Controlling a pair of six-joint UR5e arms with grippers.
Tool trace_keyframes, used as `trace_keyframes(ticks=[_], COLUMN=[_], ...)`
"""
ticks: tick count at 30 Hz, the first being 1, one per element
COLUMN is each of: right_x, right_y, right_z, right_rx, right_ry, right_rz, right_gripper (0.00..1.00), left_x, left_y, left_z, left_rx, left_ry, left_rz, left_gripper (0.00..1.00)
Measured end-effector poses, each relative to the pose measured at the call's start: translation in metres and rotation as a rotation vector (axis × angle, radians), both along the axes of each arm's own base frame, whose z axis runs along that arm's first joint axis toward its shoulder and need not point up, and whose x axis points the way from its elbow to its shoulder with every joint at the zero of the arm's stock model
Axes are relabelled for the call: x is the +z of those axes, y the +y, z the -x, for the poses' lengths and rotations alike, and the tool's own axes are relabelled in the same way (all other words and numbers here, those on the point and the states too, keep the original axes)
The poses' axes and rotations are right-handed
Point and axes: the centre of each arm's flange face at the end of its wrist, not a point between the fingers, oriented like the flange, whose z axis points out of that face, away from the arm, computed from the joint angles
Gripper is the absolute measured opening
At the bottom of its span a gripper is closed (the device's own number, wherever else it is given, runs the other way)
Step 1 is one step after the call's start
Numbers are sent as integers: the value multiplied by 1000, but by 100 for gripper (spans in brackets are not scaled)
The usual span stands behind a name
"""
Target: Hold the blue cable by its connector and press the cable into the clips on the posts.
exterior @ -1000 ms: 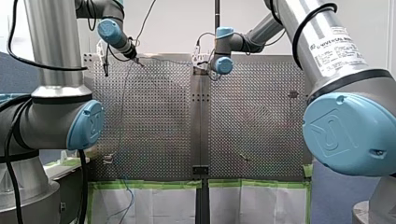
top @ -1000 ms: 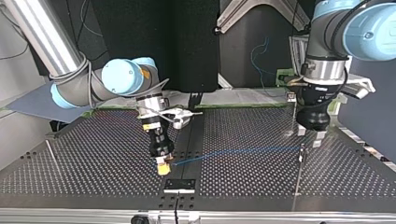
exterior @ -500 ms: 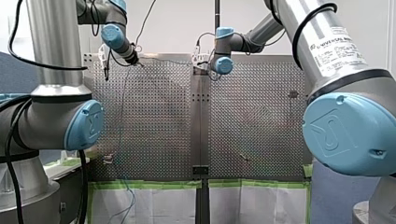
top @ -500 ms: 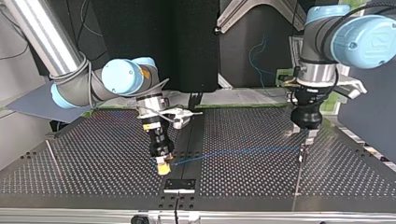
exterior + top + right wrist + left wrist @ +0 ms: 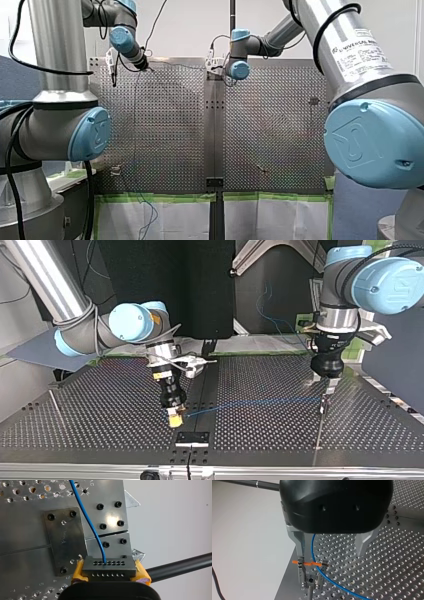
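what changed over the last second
My left gripper turned at the wrist and drew slightly toward the top view's left, its fingers open astride the blue cable. The cable's loose tail swung toward the front view's right. My right gripper stayed shut on the connector, and the stretch of cable between the arms did not move.

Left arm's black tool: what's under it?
A clip with an orange bar, the blue cable crossing it, the holey table. The tool body hides the cable higher up.

Both arms point(image 5: 350, 45) are silver tubes with light-blue joint caps point(image 5: 372, 142) and black cables point(image 5: 89, 200).
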Motion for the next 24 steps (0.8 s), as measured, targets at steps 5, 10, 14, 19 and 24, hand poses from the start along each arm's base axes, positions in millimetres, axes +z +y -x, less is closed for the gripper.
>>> trace_keyframes(ticks=[5, 10, 14, 19, 24], right_x=[-1, -1, -2, -2, -2], right_y=[0, 0, 0, -1, -1], right_z=[0, 0, 2, 2, 2], right_rx=[0, -2, -5, -7, -7], right_ry=[2, 8, 18, 20, 20], right_rz=[-3, -6, -9, -9, -9], right_gripper=[0, 0, 0, 0, 0], left_x=[0, 2, 2, 3, 5], left_y=[0, -3, -9, -19, -23], left_z=[0, 1, 2, -3, -18], left_rx=[1, -16, -51, -103, -111], left_ry=[0, -6, -5, 6, 2], left_rz=[-3, -25, -56, -97, -138], left_gripper=[100, 100, 100, 100, 100])
